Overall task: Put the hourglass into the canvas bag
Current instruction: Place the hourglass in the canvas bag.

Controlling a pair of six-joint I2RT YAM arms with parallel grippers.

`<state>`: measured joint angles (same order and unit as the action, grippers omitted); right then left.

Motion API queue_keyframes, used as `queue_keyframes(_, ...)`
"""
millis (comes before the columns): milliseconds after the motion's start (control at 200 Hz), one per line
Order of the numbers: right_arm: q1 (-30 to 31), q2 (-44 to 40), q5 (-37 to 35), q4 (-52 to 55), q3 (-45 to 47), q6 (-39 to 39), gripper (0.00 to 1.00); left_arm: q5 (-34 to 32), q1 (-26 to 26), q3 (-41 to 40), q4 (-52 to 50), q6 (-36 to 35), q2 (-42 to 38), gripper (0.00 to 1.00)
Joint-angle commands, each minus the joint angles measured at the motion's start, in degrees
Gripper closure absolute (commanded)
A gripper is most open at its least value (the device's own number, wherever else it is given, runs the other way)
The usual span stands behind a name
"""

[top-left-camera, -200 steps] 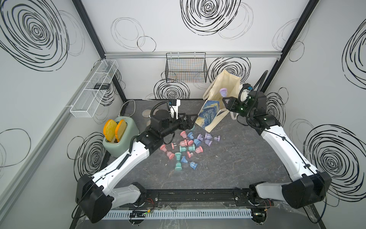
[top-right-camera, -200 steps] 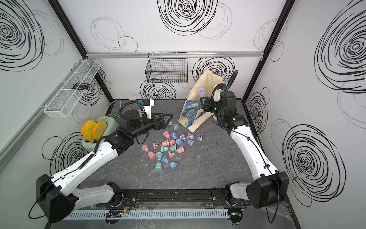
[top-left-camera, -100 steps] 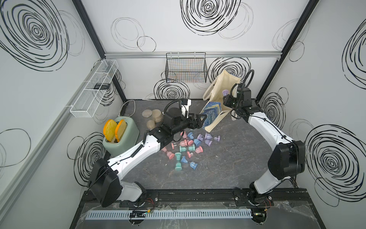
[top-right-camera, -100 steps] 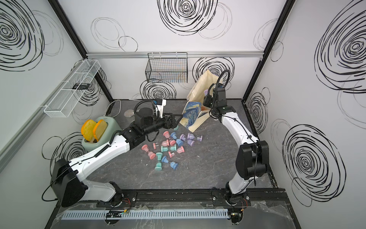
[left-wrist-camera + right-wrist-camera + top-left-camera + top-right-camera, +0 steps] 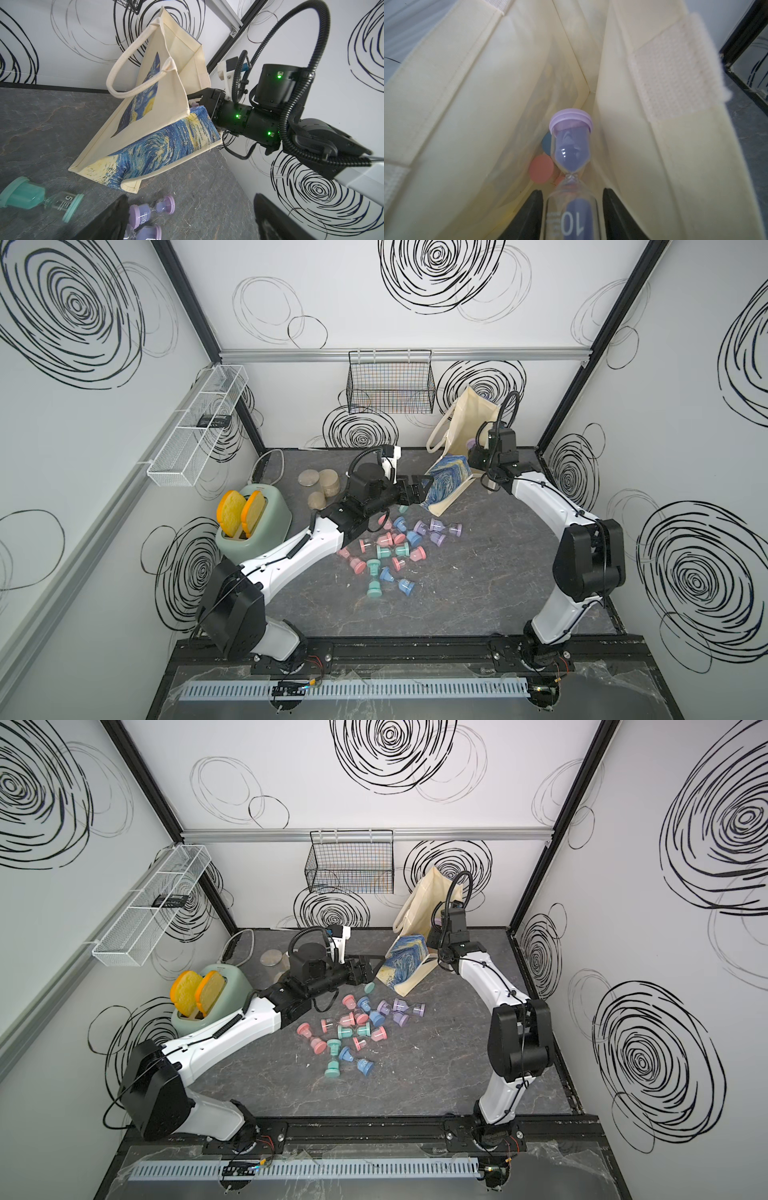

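The lilac hourglass [image 5: 572, 158] pokes into the mouth of the canvas bag [image 5: 451, 485], at one o'clock on the tabletop [image 5: 478, 593]. The right hand [image 5: 572, 207] flanks its lower bulb closely; whether it pinches, I cannot tell. At the bag's nine o'clock the left hand [image 5: 420, 486] stands spread.

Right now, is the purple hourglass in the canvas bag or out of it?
In: the right wrist view shows the purple hourglass between the canvas bag's cream inner walls.

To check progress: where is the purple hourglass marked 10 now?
In the right wrist view, the purple hourglass is between the right gripper's fingers, inside the canvas bag, with a pink cap deeper inside.
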<state>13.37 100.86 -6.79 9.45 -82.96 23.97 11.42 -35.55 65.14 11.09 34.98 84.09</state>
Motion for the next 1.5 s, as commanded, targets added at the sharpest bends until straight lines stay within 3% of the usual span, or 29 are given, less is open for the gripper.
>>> queue_keyframes(0,0.9,1.8,0.0,1.0,-2.2,-1.1,0.47,-0.3,0.8,1.4,4.1,0.8,0.5,0.04)
queue_keyframes(675,6.8,-4.7,-4.9,4.7,-6.8,-4.2,0.26,-1.3,1.8,0.8,2.3,0.1,-2.2,0.04)
queue_keyframes(910,8.1,-9.9,-3.0,5.5,-6.4,-4.3,0.19,-1.6,2.9,-1.0,0.4,-0.2,-6.2,0.04)
queue_keyframes(1286,12.2,-25.4,0.8,6.8,7.2,-2.6,0.11,-1.5,4.3,-6.7,-8.2,-3.5,-16.6,0.04)
queue_keyframes(1496,20.8,-31.0,0.9,9.0,17.0,-3.8,0.10,-1.5,5.7,-10.2,-15.4,-6.4,-22.8,0.04)
